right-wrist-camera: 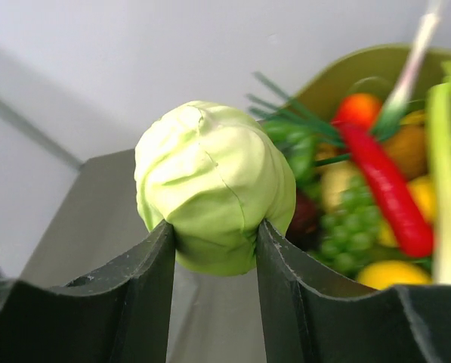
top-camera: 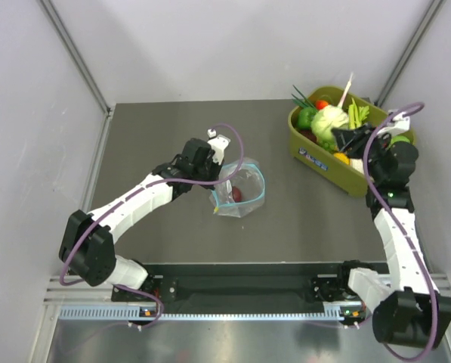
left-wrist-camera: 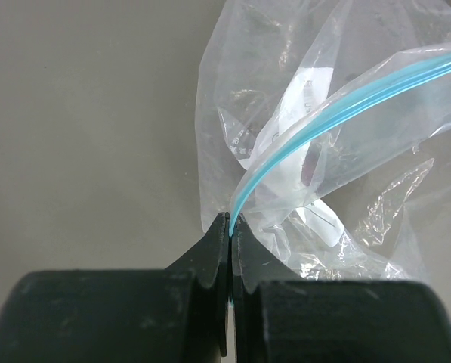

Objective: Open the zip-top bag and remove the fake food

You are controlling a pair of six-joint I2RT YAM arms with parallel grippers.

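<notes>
Left gripper [left-wrist-camera: 230, 221] pinched shut on teal zip strip [left-wrist-camera: 338, 102] at corner of bag [top-camera: 240, 190]. Bag lies mid-table [top-camera: 165, 234], mouth open, small dark red item [top-camera: 237, 194] inside. Well apart, far right: right gripper [right-wrist-camera: 214, 227] clamps pale green cabbage [right-wrist-camera: 210, 189] between both fingers, above olive tub [top-camera: 323, 162]. Behind cabbage, tub crowded: red chili [right-wrist-camera: 384, 189], green grapes [right-wrist-camera: 346, 227], lemon [right-wrist-camera: 395, 274], celery stalks [right-wrist-camera: 448, 174]. Grey walls beyond.
</notes>
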